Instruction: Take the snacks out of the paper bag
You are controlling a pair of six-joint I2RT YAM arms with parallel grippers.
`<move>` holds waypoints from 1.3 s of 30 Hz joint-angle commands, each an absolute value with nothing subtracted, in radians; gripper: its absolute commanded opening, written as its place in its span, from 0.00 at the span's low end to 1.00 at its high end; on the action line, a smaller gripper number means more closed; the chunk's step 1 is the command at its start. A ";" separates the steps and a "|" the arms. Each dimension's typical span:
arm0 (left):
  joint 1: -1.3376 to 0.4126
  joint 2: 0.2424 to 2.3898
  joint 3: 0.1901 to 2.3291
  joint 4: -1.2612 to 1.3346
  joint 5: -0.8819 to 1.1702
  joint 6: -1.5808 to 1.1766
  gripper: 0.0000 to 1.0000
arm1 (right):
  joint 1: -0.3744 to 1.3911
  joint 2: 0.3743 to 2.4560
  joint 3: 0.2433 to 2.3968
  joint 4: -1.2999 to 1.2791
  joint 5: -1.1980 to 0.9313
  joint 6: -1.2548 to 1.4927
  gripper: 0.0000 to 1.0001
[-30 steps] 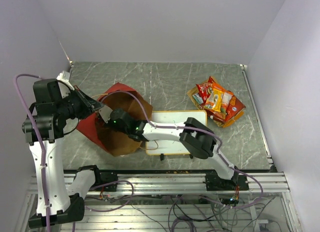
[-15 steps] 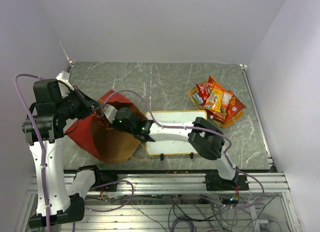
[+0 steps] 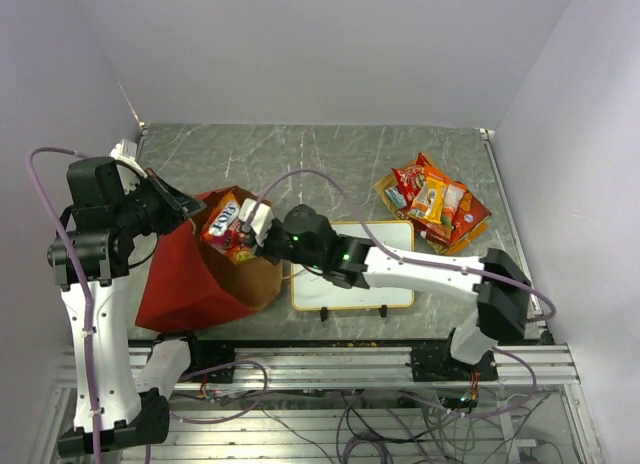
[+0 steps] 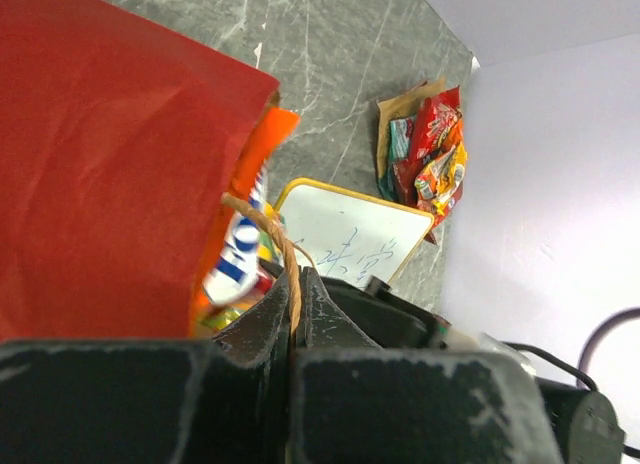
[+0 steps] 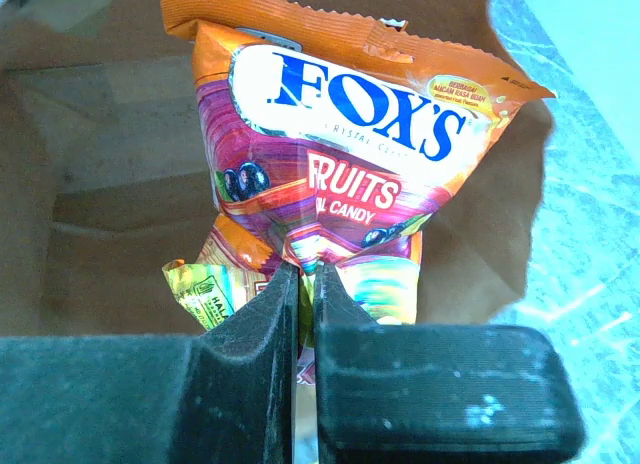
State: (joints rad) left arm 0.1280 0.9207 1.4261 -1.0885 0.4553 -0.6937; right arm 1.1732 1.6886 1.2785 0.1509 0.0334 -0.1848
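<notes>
The paper bag [image 3: 185, 279] stands at the left, red outside, brown inside [image 5: 90, 184]. My left gripper [image 3: 188, 206] is shut on the bag's thin twine handle [image 4: 285, 254] and holds the mouth up. My right gripper [image 3: 252, 226] is shut on the lower part of an orange Fox's candy packet [image 5: 345, 134], which hangs inside the bag's mouth [image 3: 224, 224]. The packet's yellow-green lower end shows behind the right fingers. Several other snacks [image 3: 433, 202] lie in a pile on the table at the far right.
A framed whiteboard [image 3: 352, 269] with writing lies flat between the bag and the snack pile, under my right forearm. The grey marbled table [image 3: 330, 164] runs back to the wall. A metal rail [image 3: 515, 234] edges the table's right side.
My right gripper has come back to the bag's mouth, up and to the right, bringing the orange packet with it. The bag still has its red outside on the sides.
</notes>
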 commanded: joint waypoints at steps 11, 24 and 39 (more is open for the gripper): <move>0.128 0.946 1.399 -0.846 0.564 -0.907 0.07 | 1.171 1.407 1.219 0.118 0.202 -0.297 0.00; 0.132 1.030 1.605 -1.211 0.097 -0.612 0.07 | 1.107 1.386 1.257 0.200 0.309 -0.357 0.00; 0.133 0.901 1.422 -1.443 -0.585 -0.733 0.11 | 0.928 1.354 1.325 0.141 0.264 -0.314 0.00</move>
